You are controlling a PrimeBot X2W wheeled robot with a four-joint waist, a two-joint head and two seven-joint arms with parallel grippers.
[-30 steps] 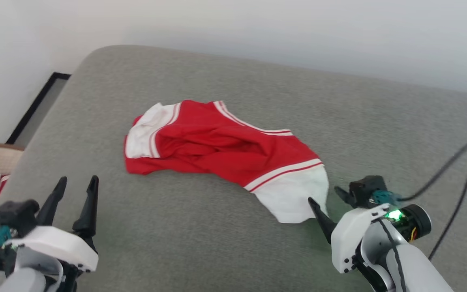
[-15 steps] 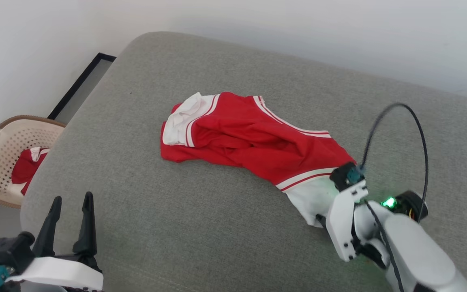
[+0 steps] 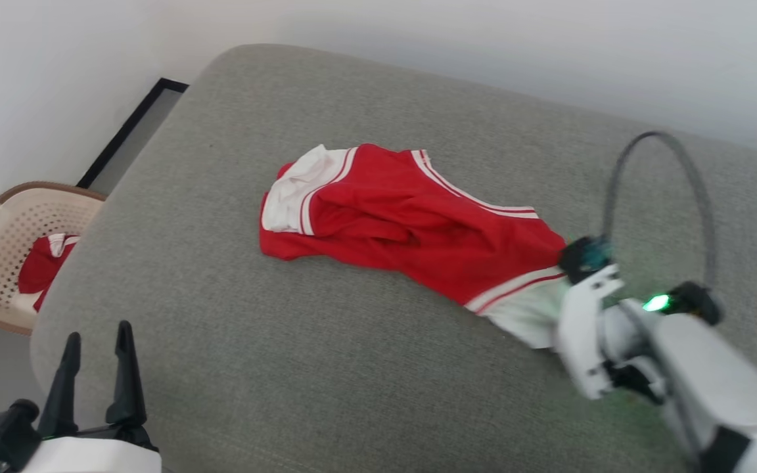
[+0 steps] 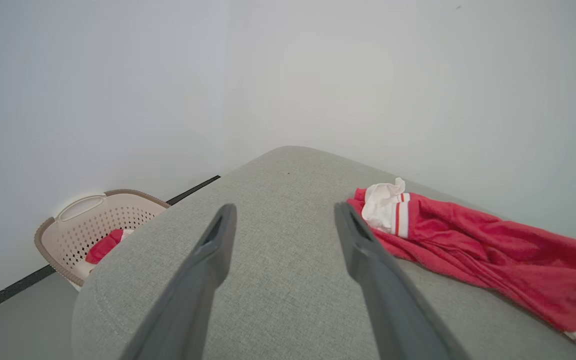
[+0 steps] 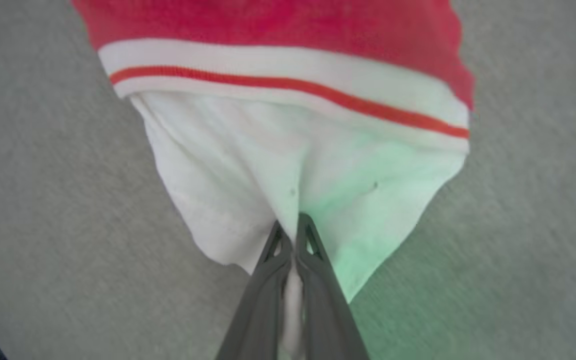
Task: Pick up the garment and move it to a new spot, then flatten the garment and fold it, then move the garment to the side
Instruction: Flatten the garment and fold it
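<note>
Change: the right claw (image 5: 290, 227), spread open just beside the white sleeve (image 5: 248, 165) a second ago, is now clenched on that sleeve's edge. The head camera has also swung, so the whole scene sits differently in its view.
Far left: a beige perforated plastic basket (image 3: 4, 230) stands on the floor beside the cushion, with a red-and-white cloth (image 3: 40, 269) inside.
Left claw (image 3: 97, 355): released, its fingers spread, hovering over the near left corner of the grey upholstered cushion (image 3: 286, 368), well apart from the shirt.
Garment: the red jersey-style T-shirt (image 3: 405, 230) with white sleeves and striped trim lies crumpled across the middle of the cushion.
Right claw: its fingers are pinched together, with a fold of sleeve cloth bunched between them.
Step in hand: probably the pick-up, with the grip made and the lift not yet begun.
Doing it well: raise slowly and straight up, watching that the thin fold does not slide out. A single sleeve hold will leave the body dangling and twisted, so carry it low to the new spot, then bring the left claw to the far sleeve for spreading.
</note>
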